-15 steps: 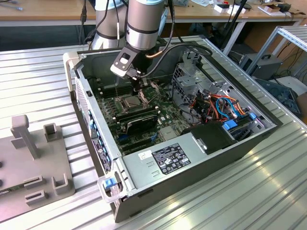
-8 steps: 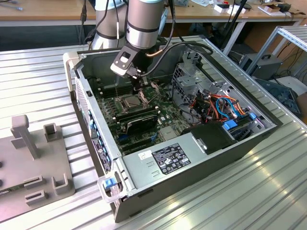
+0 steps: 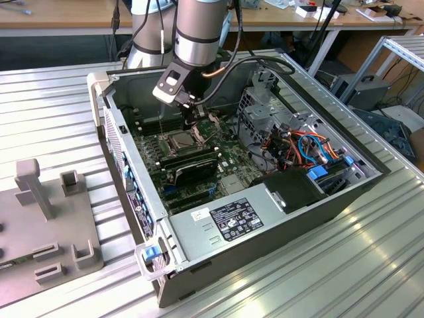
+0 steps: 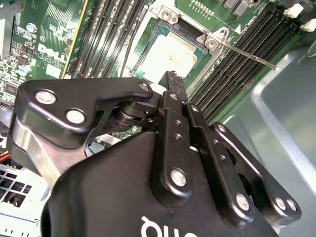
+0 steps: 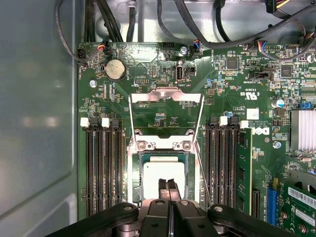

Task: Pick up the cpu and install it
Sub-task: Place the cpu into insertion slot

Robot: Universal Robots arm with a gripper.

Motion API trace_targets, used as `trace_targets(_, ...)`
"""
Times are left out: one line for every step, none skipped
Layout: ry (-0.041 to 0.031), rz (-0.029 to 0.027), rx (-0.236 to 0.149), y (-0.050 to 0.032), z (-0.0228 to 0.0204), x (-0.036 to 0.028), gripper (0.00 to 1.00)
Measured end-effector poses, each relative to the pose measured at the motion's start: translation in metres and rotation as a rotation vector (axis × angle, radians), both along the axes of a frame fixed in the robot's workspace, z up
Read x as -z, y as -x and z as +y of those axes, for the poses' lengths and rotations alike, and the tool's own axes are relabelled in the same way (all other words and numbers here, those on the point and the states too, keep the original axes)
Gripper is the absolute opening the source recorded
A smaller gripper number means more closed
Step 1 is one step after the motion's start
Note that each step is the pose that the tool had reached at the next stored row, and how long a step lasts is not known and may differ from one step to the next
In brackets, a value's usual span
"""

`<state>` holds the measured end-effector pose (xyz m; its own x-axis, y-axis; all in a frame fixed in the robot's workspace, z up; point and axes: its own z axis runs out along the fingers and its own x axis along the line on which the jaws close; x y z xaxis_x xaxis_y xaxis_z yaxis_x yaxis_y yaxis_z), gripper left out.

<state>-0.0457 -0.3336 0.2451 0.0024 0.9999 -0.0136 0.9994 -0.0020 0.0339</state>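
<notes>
The arm [image 3: 199, 33] reaches steeply down into the open computer case [image 3: 331, 205]. Its gripper [image 5: 167, 182] points at the motherboard [image 5: 148, 69], fingers pressed together with nothing between them. The cpu [image 5: 157, 170] sits in the socket [image 5: 134, 177] right beneath the fingertips; contact cannot be told. It lies flat, silver top up, edges parallel with the memory slots [image 5: 101, 168] flanking it, with no evident long axis. The hinged frame [image 5: 166, 96] stands swung open.
</notes>
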Motion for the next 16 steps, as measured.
trace_targets(-0.0002, -0.0002, 0.0, 0.0, 0.0, 0.0, 0.11)
trace_targets(0.0001, 0.0, 0.0, 0.0, 0.0, -0.0001, 0.11)
trace_targets(0.0001, 0.0, 0.0, 0.0, 0.0, -0.0002, 0.11)
trace_targets(0.0003, 0.0002, 0.0, 0.0001, -0.0007, -0.0003, 0.11)
trace_targets(0.0001, 0.0, 0.0, 0.0, -0.0012, -0.0002, 0.11)
trace_targets(0.0001, 0.0, 0.0, 0.0, -0.0015, -0.0002, 0.11)
trace_targets(0.0, -0.0001, 0.0, 0.0, -0.0017, -0.0002, 0.11)
trace_targets(0.0, -0.0001, 0.0, 0.0, -0.0017, -0.0001, 0.11)
trace_targets(0.0001, 0.0, 0.0, 0.0, -0.0018, -0.0003, 0.11)
trace_targets(0.0003, 0.0002, 0.0, 0.0, -0.0019, -0.0014, 0.11)
trace_targets(0.0001, 0.0, 0.0, 0.0, -0.0018, -0.0027, 0.11)
trace_targets(0.0, 0.0, 0.0, 0.0, -0.0018, -0.0038, 0.11)
trace_targets(0.0001, 0.0, 0.0, 0.0, -0.0018, -0.0046, 0.11)
trace_targets(0.0001, 0.0, 0.0, 0.0, -0.0018, -0.0056, 0.11)
trace_targets(0.0, 0.0, 0.0, 0.0, -0.0018, -0.0069, 0.11)
trace_targets(-0.0001, 0.0, 0.0, 0.0, -0.0018, -0.0078, 0.11)
